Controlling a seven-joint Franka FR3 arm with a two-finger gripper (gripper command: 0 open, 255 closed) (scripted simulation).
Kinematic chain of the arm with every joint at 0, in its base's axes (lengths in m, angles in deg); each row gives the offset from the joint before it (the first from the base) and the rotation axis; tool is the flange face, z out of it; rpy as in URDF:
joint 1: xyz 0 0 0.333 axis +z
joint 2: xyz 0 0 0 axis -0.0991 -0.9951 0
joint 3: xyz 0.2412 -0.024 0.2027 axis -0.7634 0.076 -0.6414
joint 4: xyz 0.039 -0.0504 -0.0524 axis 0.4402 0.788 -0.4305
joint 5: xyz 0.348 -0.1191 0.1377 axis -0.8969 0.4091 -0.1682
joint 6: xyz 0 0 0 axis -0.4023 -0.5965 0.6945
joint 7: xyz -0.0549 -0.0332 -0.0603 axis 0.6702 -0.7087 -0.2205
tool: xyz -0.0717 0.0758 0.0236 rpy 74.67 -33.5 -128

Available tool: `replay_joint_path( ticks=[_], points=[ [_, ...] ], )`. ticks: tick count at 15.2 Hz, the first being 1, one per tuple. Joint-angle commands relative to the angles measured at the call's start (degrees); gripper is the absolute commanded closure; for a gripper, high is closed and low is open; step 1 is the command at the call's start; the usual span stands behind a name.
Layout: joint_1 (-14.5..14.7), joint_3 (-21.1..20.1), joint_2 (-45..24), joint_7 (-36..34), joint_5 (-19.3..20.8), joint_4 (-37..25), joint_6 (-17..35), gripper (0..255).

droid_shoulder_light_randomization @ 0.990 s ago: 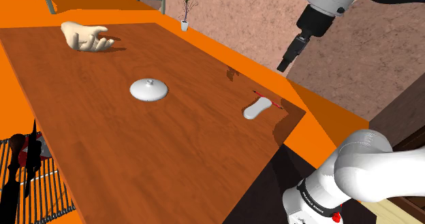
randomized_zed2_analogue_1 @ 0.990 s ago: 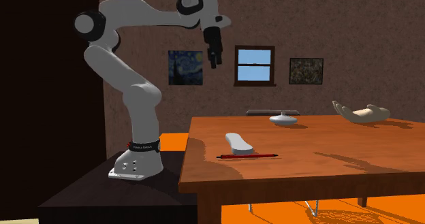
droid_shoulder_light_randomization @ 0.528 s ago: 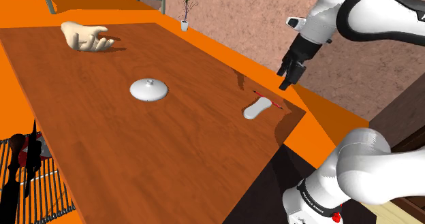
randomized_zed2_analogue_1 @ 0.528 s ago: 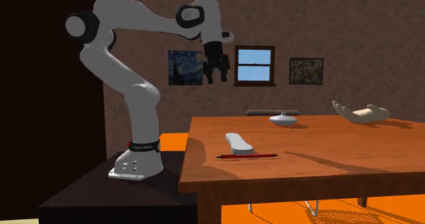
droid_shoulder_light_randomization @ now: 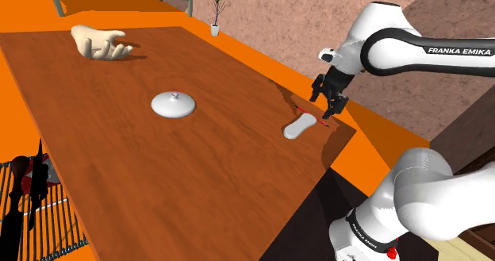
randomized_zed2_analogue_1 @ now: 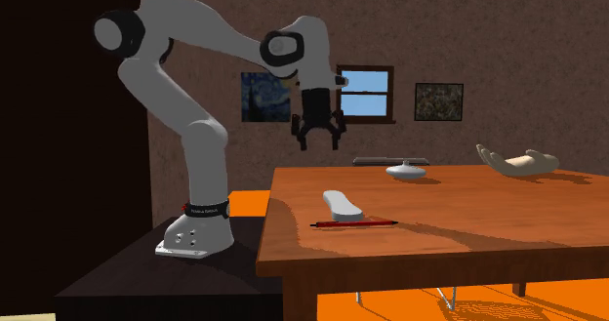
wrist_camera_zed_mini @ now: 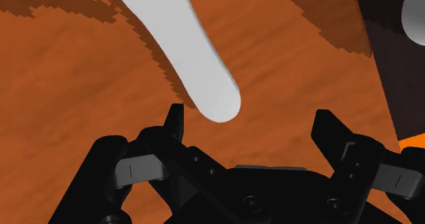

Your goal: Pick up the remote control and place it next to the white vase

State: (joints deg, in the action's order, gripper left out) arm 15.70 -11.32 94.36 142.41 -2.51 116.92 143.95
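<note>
Black two-finger gripper (droid_shoulder_light_randomization: 327, 113), spread wide and empty, hovers at one o'clock of the pale grey, round-ended oblong remote control (droid_shoulder_light_randomization: 299, 127), which lies flat near the brown wooden table's (droid_shoulder_light_randomization: 198, 180) corner, just beside a thin red pen (droid_shoulder_light_randomization: 311, 115); judged positioned to straddle the remote for pickup.

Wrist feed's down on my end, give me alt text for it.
The open black gripper hangs over a pale grey remote control lying on the brown wooden table, its rounded end just ahead of one finger, untouched. Beyond the table's edge sits the dark stand.
</note>
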Motion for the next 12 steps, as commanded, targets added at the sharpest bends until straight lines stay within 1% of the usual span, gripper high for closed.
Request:
replay_joint_path(
  ticks=[1, 5, 8, 12],
  points=[
    [1.69, 3.82, -3.29, 7.58, 2.01, -0.04, 3.16, 0],
    [5.85, 11.65, -11.28, 21.89, 4.76, -0.76, 10.21, 0],
    [9.93, 17.45, -18.13, 32.45, 5.07, -2.17, 15.49, 0],
    [10.53, 18.97, -20.7, 32.93, 4.86, -0.72, 19.46, 0]
  ],
)
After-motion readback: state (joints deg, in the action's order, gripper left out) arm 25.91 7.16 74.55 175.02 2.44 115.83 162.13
